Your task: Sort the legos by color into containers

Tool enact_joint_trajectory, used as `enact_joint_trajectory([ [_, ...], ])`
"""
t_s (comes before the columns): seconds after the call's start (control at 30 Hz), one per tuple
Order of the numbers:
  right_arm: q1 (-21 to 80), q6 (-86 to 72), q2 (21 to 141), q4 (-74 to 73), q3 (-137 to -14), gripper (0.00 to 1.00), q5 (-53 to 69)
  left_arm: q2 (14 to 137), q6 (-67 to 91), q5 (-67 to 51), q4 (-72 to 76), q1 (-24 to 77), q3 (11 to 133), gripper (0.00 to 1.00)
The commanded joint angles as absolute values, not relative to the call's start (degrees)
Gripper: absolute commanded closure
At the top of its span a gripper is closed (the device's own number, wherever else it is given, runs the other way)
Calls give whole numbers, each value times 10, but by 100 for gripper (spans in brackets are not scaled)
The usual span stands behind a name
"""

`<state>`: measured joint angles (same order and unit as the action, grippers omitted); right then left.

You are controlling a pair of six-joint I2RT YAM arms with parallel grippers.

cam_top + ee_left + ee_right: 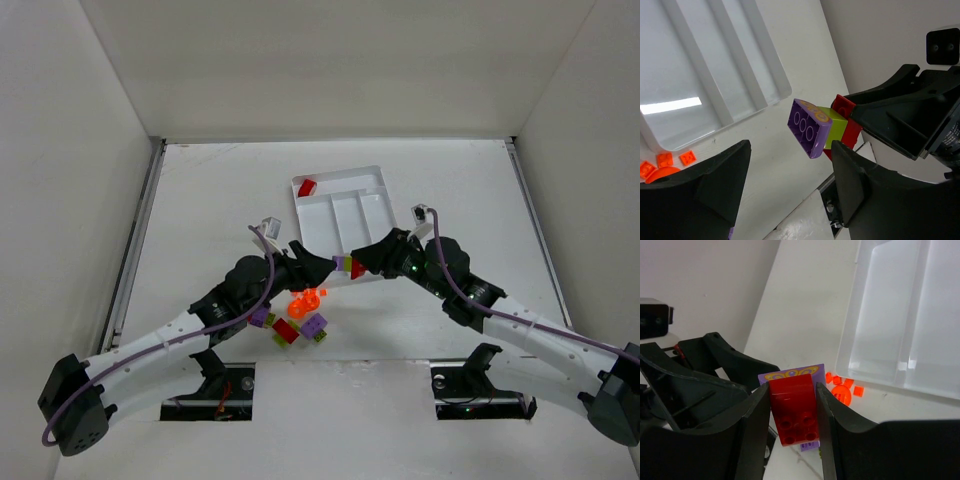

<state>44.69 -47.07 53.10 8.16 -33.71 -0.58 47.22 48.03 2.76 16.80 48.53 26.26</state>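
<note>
1. The right claw (792, 402) pinches a red brick (794, 415) tight between its two fingers.
2. That red brick is stuck to a lime green brick (836, 131), and a purple brick (809, 127) is stuck on the far end. The three make one small stack, held up in the air above the table (200, 200), just in front of the white tray (372, 180).
3. The left claw (790, 167) faces the stack from the other side. Its fingers are spread wide, one on each side of the purple end, and they do not seem to touch it.
4. So the step in hand looks like pulling the stuck bricks apart, because each color needs its own place.
5. Next, the left claw likely has to slide a bit closer, squeeze the purple brick, and tug or twist while the right claw holds on. A weak squeeze could let the stack slip.
6. Farther out, little orange pieces (842, 387) lie on the table by the tray's near edge.
7. More loose bricks (290, 328), red, purple and green, wait near the left arm.
8. A second red brick (307, 187) lies in the tray's crosswise part. The three long parts look bare.
</note>
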Motion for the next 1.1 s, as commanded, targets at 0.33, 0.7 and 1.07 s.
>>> enact_joint_trajectory([
  [0.33, 445, -510, 541, 194, -316, 77, 25, 513, 491, 35, 272, 521, 286, 47],
  [0.7, 443, -529, 570, 226, -304, 77, 37, 527, 485, 41, 296, 526, 281, 65],
  [1.07, 440, -546, 589, 246, -303, 76, 37, 523, 491, 42, 296, 527, 277, 86],
])
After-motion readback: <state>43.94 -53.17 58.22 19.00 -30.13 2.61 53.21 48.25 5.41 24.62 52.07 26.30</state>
